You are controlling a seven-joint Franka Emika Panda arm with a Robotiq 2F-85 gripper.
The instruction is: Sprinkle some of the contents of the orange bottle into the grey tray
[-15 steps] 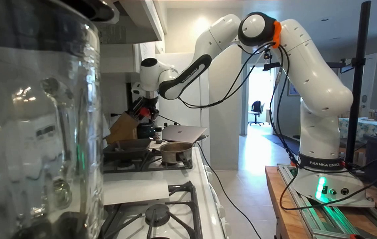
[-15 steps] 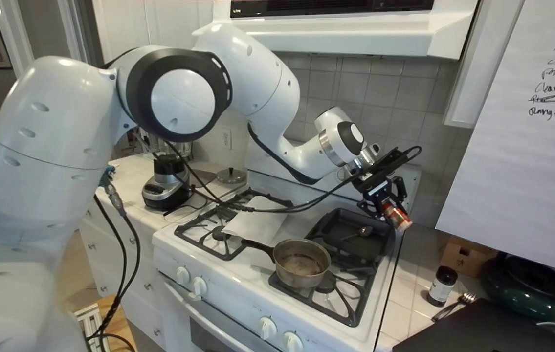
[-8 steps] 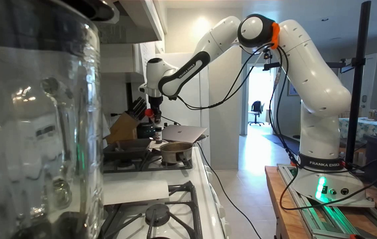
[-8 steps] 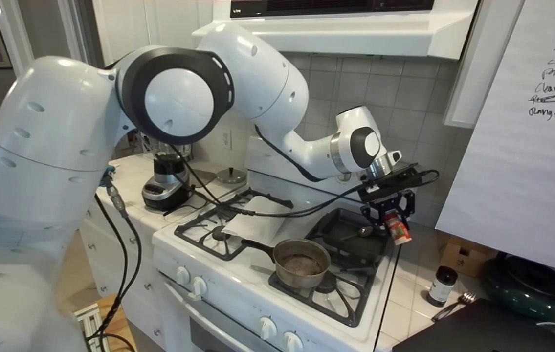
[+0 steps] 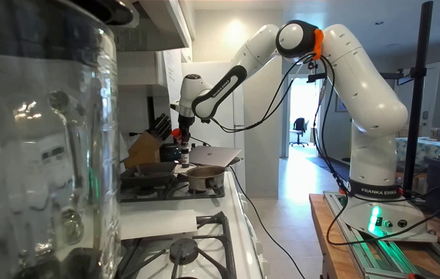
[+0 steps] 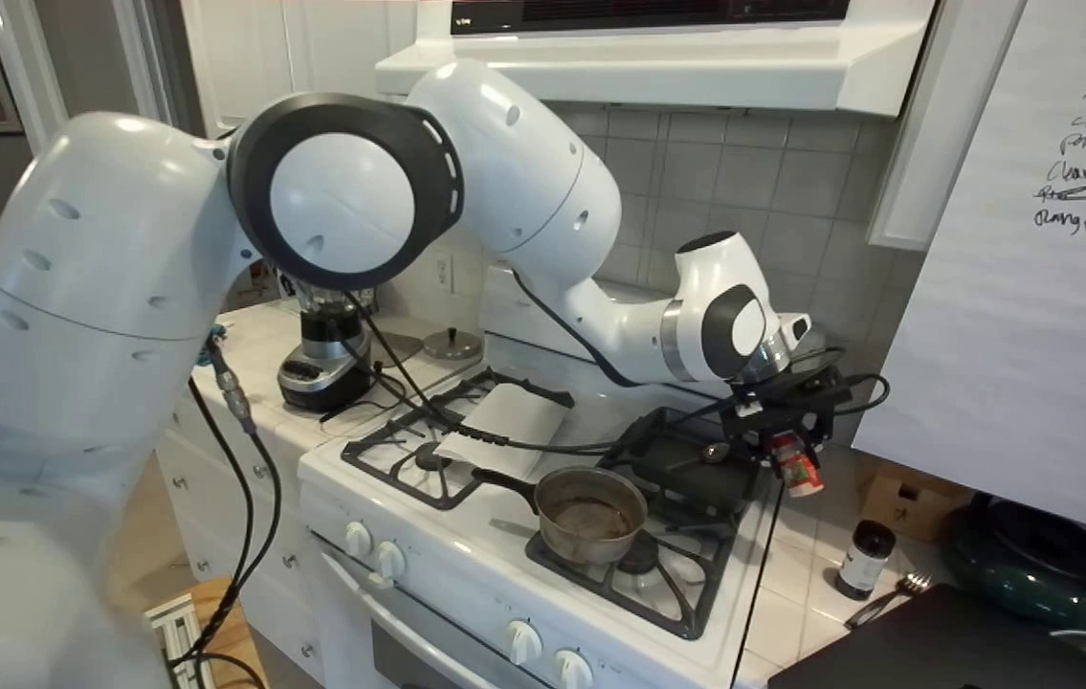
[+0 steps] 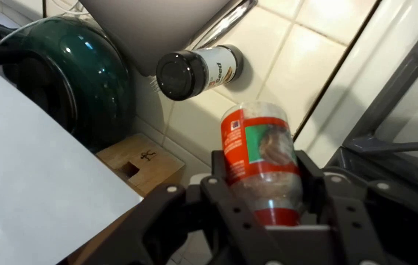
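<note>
My gripper point(image 7: 262, 163) is shut on the orange bottle point(image 7: 256, 141), a clear bottle with a red-orange and green label. Its red cap end sits back toward the palm, and its clear end points away from me. In an exterior view the bottle point(image 6: 799, 471) slants downward from the gripper point(image 6: 796, 448), in the air past the stove's edge, above the tiled counter. The grey tray point(image 6: 667, 455), dark and shallow, rests on the back burner beside the gripper with a spoon in it. It also shows in an exterior view as a low dark tray point(image 5: 152, 176).
A dark-capped jar point(image 7: 199, 71) stands on the counter below, near a fork point(image 6: 887, 601) and a laptop point(image 6: 973, 641). A green pot point(image 7: 87, 84), a wooden block point(image 7: 146, 158) and hanging paper point(image 6: 1011, 316) are close by. A saucepan point(image 6: 590, 517) is on the front burner.
The gripper has carried the bottle away from the tray, out over the counter and a little lower. The bottle has swung to a steeper slant, and the grip is unchanged.
</note>
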